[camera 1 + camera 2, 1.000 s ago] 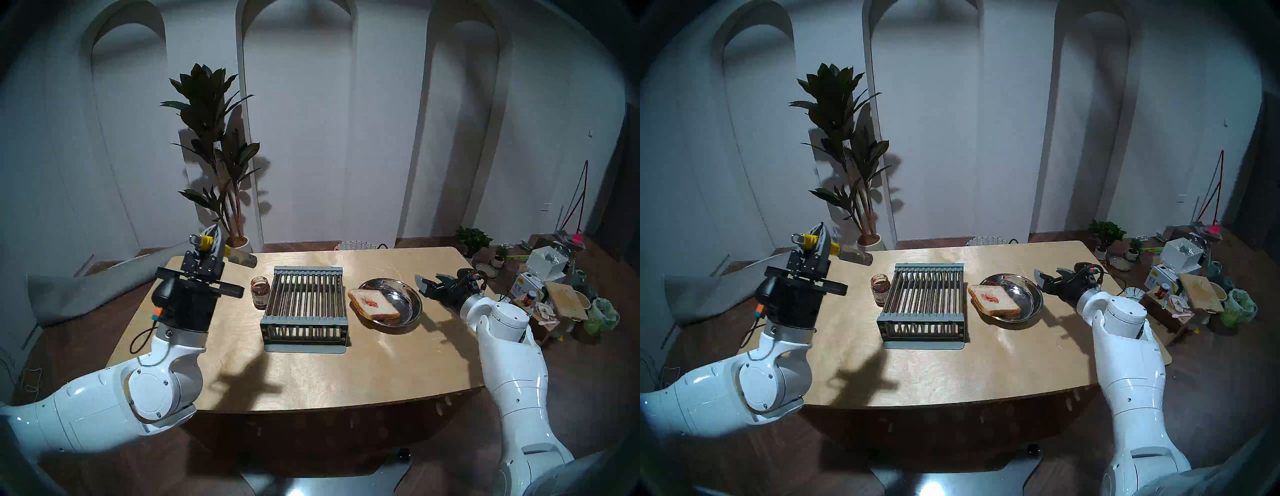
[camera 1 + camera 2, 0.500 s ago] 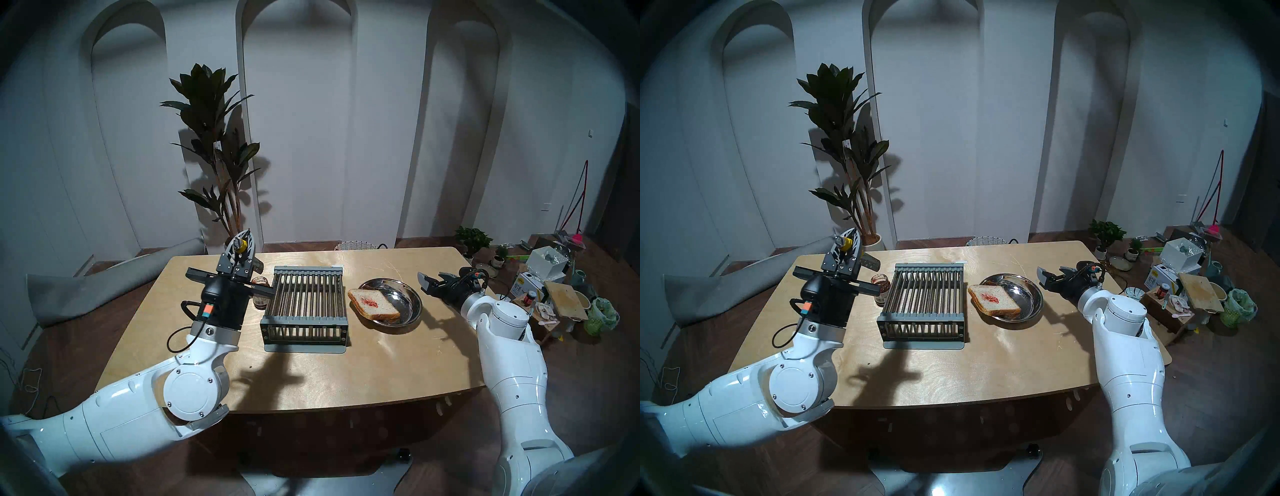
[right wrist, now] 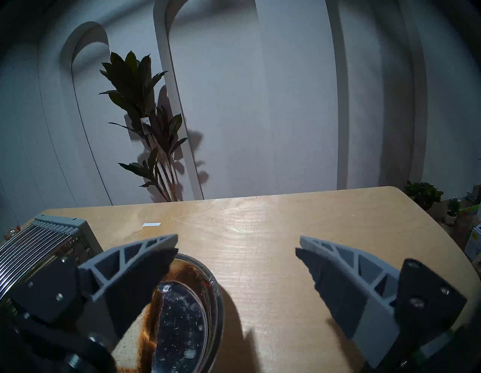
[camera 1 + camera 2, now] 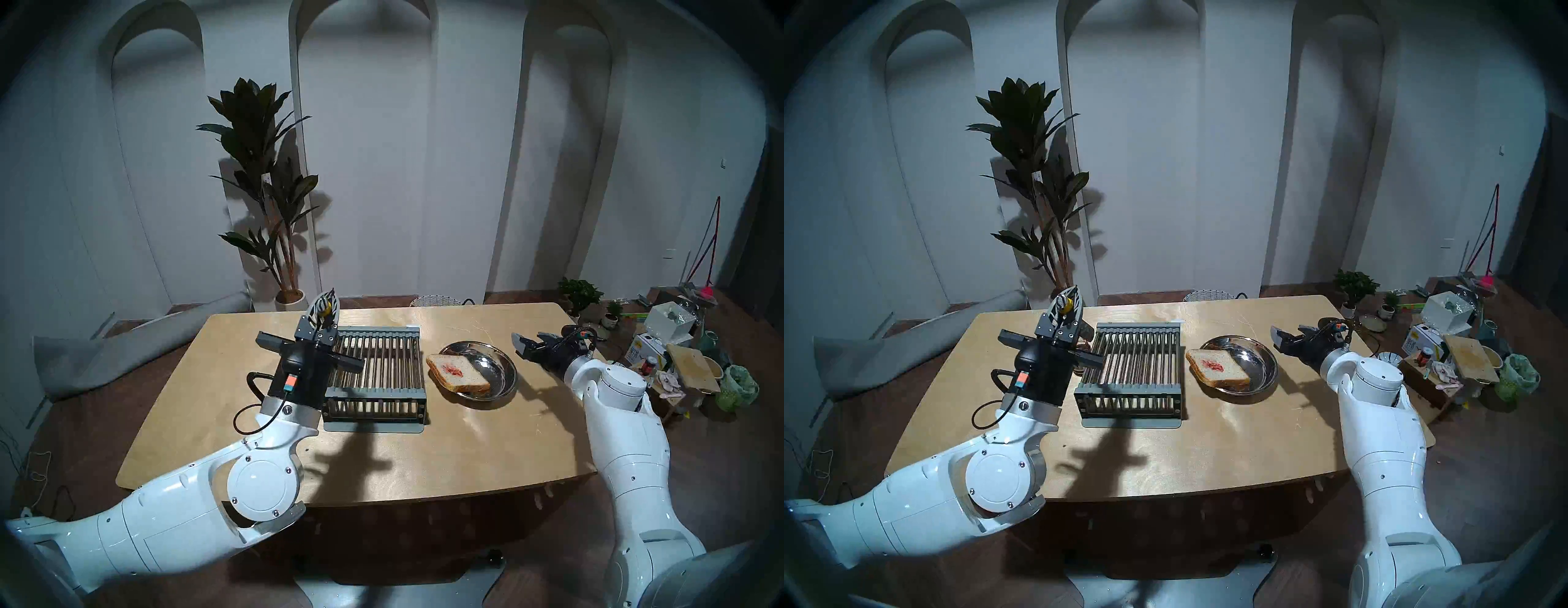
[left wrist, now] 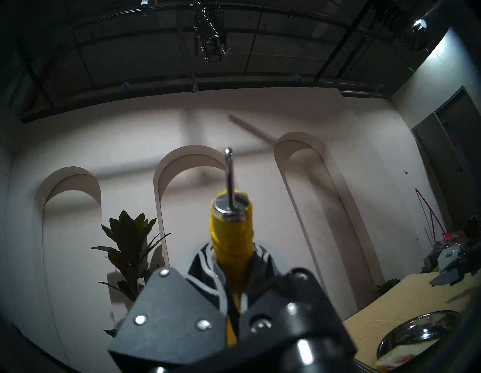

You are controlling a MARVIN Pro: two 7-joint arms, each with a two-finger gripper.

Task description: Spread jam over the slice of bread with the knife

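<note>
I'm carrying the small yellow-handled knife (image 5: 231, 231), my left pincer (image 4: 324, 306) clamped tight on its handle above the grey metal rack (image 4: 375, 373). My right pincer (image 3: 236, 250) is hanging wide open and empty beside the round steel plate (image 4: 505, 361). The square white bread slice (image 4: 458, 371), red jam smear (image 4: 454, 370) at its centre, is lying on that plate; next I'm judging the blade needs tilting down onto it.

Beside the shiny round metal plate (image 3: 212, 299) on the pale wooden table (image 3: 260, 229), the grey-fingered right gripper (image 3: 235, 247) hangs wide open, grasping nothing.
</note>
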